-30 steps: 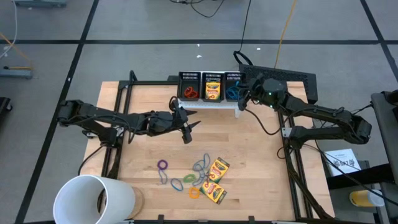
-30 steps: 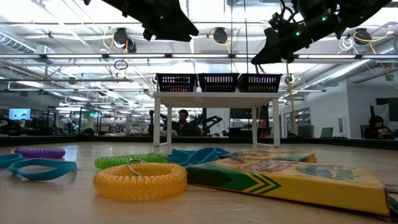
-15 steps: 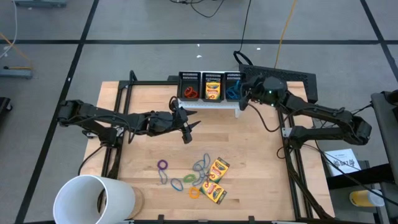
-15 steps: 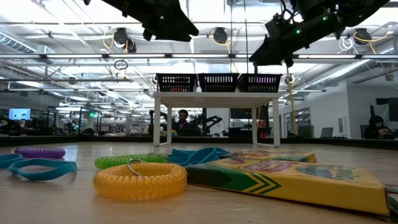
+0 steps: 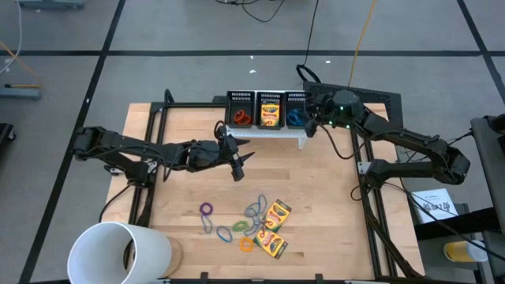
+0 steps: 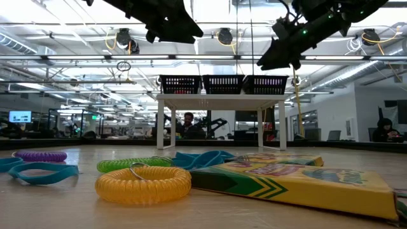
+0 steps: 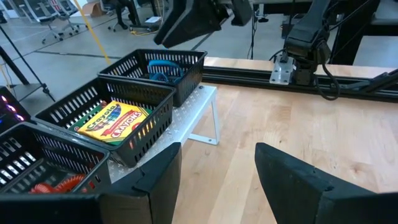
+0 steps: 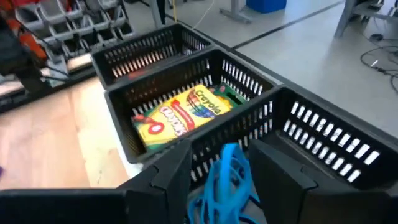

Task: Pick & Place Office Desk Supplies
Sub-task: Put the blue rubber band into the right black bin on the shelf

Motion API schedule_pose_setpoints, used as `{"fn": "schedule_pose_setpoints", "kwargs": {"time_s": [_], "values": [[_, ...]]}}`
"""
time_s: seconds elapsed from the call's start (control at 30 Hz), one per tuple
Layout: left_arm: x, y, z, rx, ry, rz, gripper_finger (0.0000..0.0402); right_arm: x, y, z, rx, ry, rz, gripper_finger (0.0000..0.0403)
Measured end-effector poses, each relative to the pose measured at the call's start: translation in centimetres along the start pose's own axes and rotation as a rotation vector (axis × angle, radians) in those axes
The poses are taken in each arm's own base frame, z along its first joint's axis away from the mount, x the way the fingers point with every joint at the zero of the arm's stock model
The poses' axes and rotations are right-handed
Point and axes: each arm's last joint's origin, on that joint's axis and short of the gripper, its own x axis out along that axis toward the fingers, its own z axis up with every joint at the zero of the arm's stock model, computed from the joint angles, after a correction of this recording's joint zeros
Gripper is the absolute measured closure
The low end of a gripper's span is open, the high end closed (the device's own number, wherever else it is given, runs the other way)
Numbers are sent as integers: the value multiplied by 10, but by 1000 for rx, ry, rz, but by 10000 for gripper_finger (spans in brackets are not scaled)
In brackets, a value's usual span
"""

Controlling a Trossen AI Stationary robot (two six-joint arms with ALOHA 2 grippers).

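The right end effector (image 5: 310, 126) hung over the blue-band bin (image 5: 297, 110), the last of three black mesh bins on a small white riser (image 5: 268, 132) at the far edge of the desk (image 5: 331, 213). Its fingers (image 8: 168, 177) stood apart with a moderate gap. Between them I could see blue rubber bands (image 8: 227, 180). They lay just below the fingertips, and I cannot tell if a finger touched them. In the next bin beside this end effector lay a crayon box (image 8: 180, 112), flat on the bottom. The bin beyond that one held red and orange bands (image 5: 241, 117).

The left end effector (image 5: 239, 167) waited above the middle of the desk, with its fingers (image 7: 155, 180) wide apart and holding nothing. Nearer the front edge of the desk from it lay the loose supplies: two crayon boxes (image 5: 273, 229) and a small heap of coloured rubber bands (image 5: 237, 225). A large white cup (image 5: 118, 252) stood at the front corner, well apart from both end effectors.
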Motion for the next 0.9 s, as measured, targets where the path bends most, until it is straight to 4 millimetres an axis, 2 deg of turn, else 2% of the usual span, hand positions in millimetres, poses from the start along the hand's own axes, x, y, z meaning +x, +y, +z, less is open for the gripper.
{"fn": "schedule_pose_setpoints", "kwargs": {"time_s": [0.13, 0.43, 0.7, 0.9], "values": [[0, 0, 0, 0, 0, 0, 188, 0, -2, 0, 3, -3, -74, 250], [0, 0, -1, 7, 13, -8, 188, 0, 2, 0, -30, 5, 36, 250], [-1, -1, -8, 31, 73, -13, 188, -3, 25, 4, -114, -46, 365, 250], [-7, -9, -21, 80, 200, -44, 188, -7, 49, 2, -172, -40, 601, 250]]}}
